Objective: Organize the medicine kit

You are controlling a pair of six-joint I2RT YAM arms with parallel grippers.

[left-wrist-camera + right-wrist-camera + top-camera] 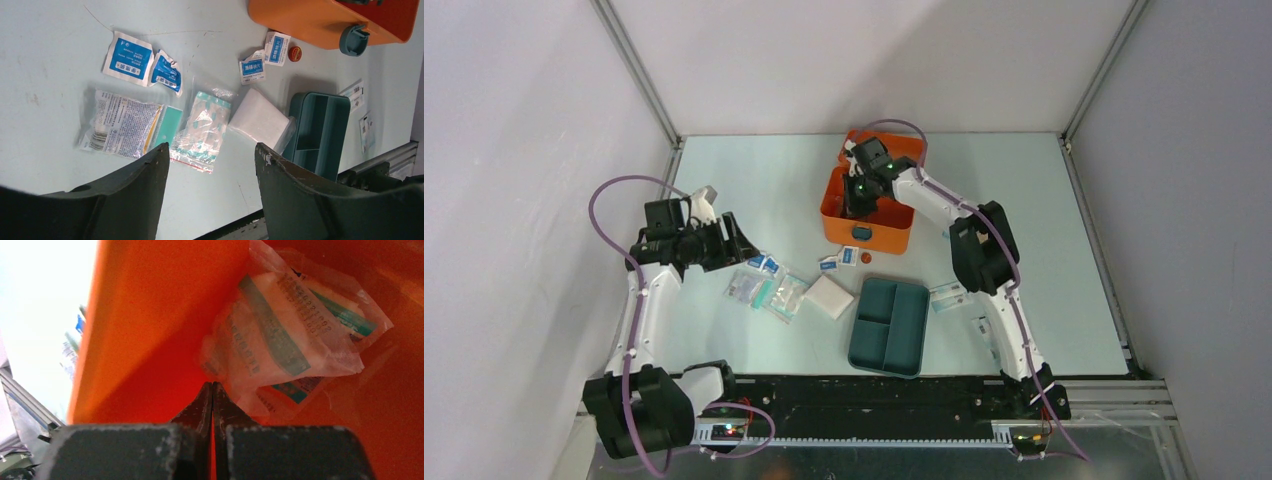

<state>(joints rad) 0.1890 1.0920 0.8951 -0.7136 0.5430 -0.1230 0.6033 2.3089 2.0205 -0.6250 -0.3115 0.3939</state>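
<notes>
Inside the medicine kit point(869, 215) at the table's far middle, my right gripper point(212, 390) is pinched together on nothing, packets just ahead, while my left gripper point(210, 165) hangs spread, farther away.

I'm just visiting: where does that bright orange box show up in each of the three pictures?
Top view: the orange box sits at the middle far side of the table, the right tool reaching into it.
Left wrist view: top right corner, its front wall and part of its inside.
Right wrist view: fills the picture, seen from inside.
Shared landmark: the box's grey-teal latch appears in the top and left wrist views.
</notes>
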